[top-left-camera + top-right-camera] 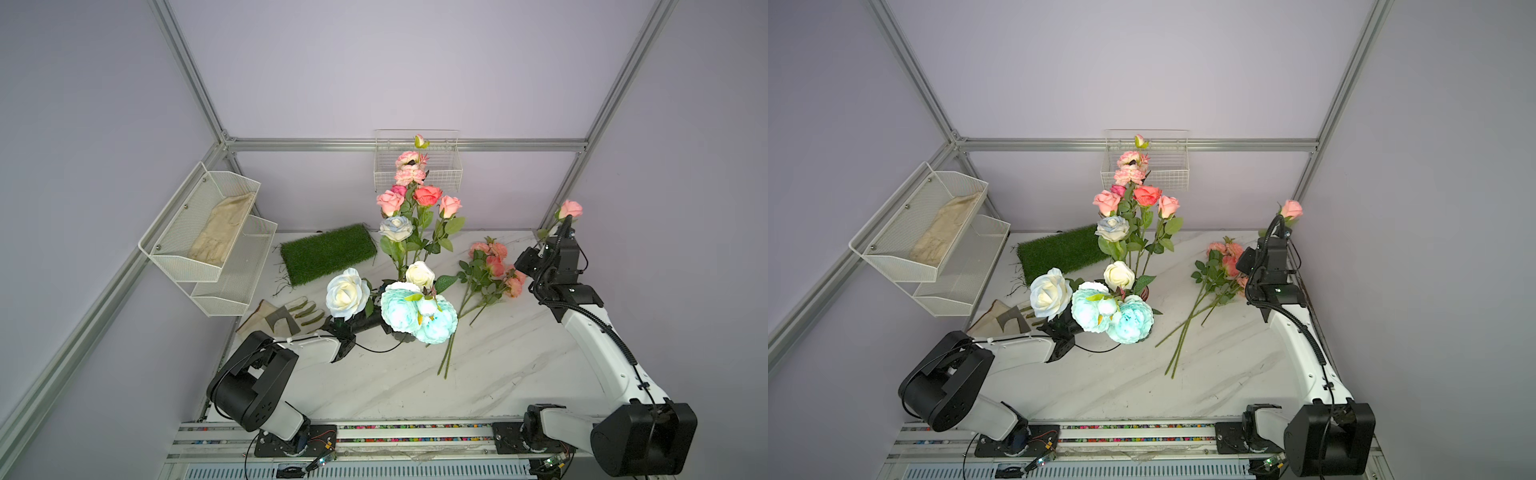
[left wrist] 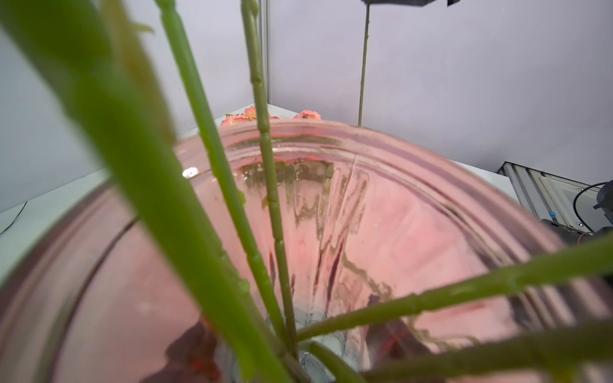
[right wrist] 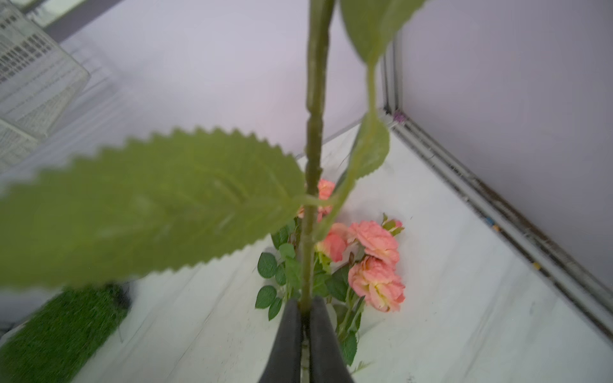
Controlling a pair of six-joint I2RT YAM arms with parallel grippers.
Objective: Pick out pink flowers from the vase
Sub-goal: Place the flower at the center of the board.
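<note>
**While one arm grips the vase, its partner holds a rose aloft**

Stretched low across the marble tabletop [image 1: 415,374], the left arm reaches under the aqua blooms [image 1: 417,318]. The left gripper [image 1: 372,320] is closed on the vase [image 2: 398,232], whose pink glass fills the wrist view behind crossing green stems [image 2: 265,165]. Reared up at the far right corner, the right arm carries the right gripper [image 3: 305,306] high, clamped on the stem of a pink rose [image 1: 570,209]. Other pink flowers [image 1: 494,266] lie on the table below it. Taller pink blooms [image 1: 415,195] stand in the vase.
</note>
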